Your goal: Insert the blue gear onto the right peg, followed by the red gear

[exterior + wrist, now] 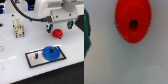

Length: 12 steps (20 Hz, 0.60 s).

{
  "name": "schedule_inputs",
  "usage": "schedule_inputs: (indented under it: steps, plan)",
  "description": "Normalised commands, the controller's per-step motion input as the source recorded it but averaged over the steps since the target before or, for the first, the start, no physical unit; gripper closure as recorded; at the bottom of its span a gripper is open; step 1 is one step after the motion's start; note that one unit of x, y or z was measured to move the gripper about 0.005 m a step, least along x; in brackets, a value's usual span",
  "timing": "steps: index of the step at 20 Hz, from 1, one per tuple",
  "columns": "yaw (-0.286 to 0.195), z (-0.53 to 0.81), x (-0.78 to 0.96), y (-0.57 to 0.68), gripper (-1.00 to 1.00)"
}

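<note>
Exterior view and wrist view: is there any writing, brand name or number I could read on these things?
None can be read.
Blue gear: no marking.
Red gear: no marking.
Grey plate: no label visible.
Small beige and dark object on the exterior view's left: too blurred to tell.

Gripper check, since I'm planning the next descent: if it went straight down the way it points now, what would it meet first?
Most likely the red gear, which the wrist view shows directly ahead. In the exterior view the gripper hangs just above it, though depth is hard to judge.
</note>
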Motion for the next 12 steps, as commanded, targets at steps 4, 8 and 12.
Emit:
schedule_inputs:
  steps: [4,8,12]
  plan:
    - [0.000,-0.40,-0.19,0.06,-1.00]
    - [0.000,-0.36,-0.25,-0.04,-1.00]
    - [0.000,-0.26,-0.25,-0.10,1.00]
